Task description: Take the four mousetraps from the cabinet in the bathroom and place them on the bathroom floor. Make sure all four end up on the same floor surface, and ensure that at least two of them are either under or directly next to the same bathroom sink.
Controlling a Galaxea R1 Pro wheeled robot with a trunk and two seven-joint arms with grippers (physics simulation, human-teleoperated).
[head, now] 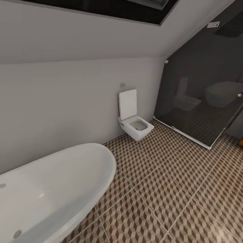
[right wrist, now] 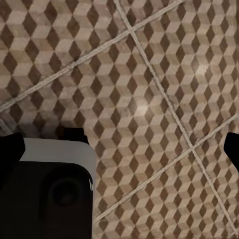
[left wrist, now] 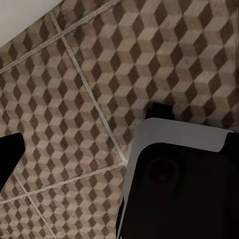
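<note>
While my left gripper (left wrist: 119, 149) and right gripper (right wrist: 119, 149) hang spread and empty, the bathroom floor (head: 175, 189) lies beneath both; brown, beige and white cube-patterned tiles, pale grout.

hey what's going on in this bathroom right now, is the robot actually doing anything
Nothing is being handled at this moment. The head camera looks across the bathroom floor at a white bathtub, a wall-hung toilet with its lid up, and a glass shower enclosure. Both wrist cameras face patterned tiles, and no mousetraps, cabinet or sink are in sight. The robot seems to be in transit.
</note>
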